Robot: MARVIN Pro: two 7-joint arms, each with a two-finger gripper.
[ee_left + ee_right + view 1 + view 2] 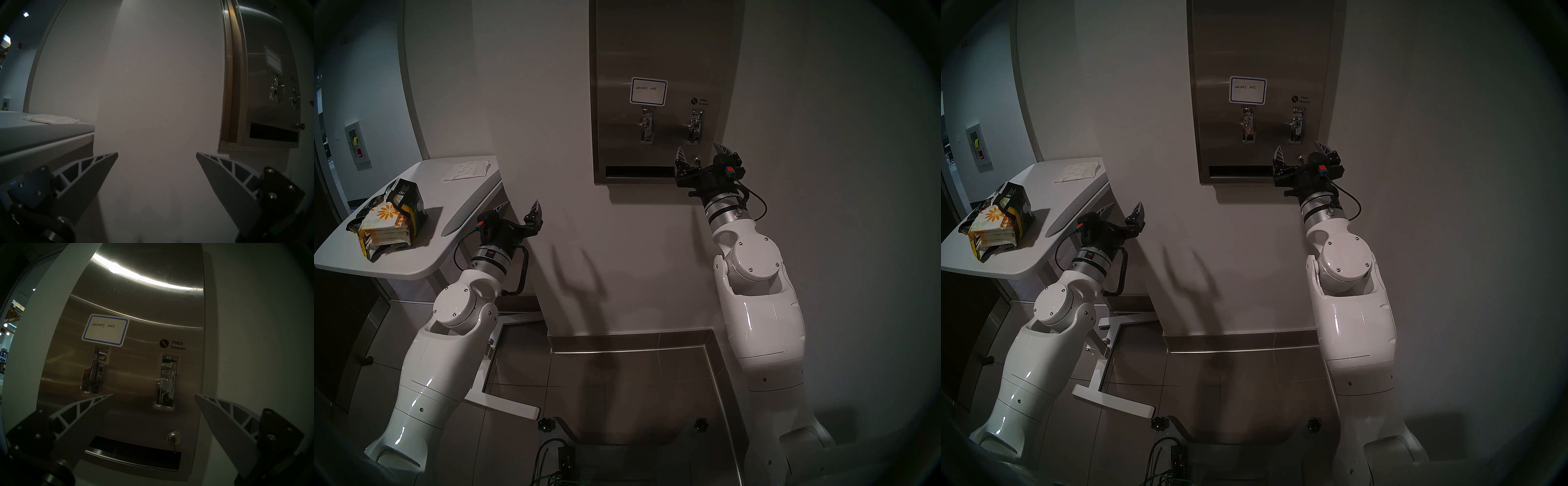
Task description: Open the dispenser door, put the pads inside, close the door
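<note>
Nearest, both white arms rise from the lower corners of the head view. The left gripper (521, 212) hangs with jaws spread wide and empty, at about 3 o'clock of the white table (415, 268) and just off its edge. The right gripper (700, 154) also gapes wide and holds nothing, poised before the lower right corner of the dispenser (612, 51); its fingers flank the small round lock (174, 438), where a key seems to hang, though the light is dim. On the table, the pads (383, 225) are stacked inside a torn black-and-yellow bag (407, 200), with a flat white wrapped packet at about 2 o'clock of them. Farthest, the door (136, 302) lies shut against the cabinet, its top cut off in the head view.
</note>
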